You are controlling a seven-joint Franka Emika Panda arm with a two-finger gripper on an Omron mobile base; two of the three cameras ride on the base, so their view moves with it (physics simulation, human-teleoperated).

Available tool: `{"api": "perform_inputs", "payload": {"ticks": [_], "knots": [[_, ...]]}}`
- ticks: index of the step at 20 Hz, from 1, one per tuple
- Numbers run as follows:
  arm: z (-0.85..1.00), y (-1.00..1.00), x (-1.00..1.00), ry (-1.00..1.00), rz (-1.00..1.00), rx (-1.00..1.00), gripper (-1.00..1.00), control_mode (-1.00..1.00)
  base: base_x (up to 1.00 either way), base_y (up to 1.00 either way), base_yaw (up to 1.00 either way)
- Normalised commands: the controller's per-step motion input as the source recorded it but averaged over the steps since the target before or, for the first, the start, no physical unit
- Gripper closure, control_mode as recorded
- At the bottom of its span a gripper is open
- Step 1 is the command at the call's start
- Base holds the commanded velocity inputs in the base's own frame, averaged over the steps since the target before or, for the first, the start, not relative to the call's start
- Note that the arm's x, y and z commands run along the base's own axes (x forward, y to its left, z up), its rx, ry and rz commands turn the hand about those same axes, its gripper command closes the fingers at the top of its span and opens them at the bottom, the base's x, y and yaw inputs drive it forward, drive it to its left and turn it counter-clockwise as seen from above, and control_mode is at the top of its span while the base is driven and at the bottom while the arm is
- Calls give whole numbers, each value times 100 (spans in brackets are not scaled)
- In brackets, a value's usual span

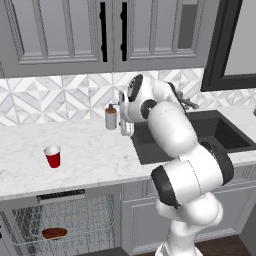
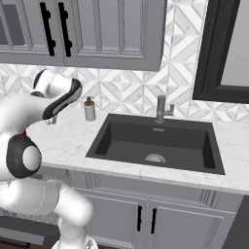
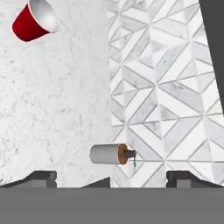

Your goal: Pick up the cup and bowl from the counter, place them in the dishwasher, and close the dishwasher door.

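The red cup (image 1: 52, 156) stands upright on the counter (image 1: 95, 150), left of the sink; in the hand view the cup (image 3: 33, 19) sits at the top left. The reddish-brown bowl (image 1: 54, 233) lies in the wire rack of the dishwasher (image 1: 75, 217), which stands open below the counter. Its door is down and largely out of frame. My gripper (image 1: 127, 131) hangs open and empty above the counter by the sink's left edge, well to the right of the cup. Its fingertips (image 3: 43, 177) stand wide apart in the hand view.
A grey soap dispenser (image 1: 110, 116) stands at the backsplash just left of the gripper. The black sink (image 1: 210, 132) and its faucet (image 2: 162, 109) lie to the right. Grey wall cabinets (image 1: 60, 30) hang overhead.
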Motion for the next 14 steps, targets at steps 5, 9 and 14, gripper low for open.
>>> {"api": "perform_inputs", "payload": {"ticks": [5,9,14], "knots": [[100,26,-6,-7,-1,-30,-100,-100,0,0,0],[100,29,-14,1,59,-31,-100,-100,0,0,0],[100,-10,-19,1,79,-28,-100,-100,0,0,0]]}}
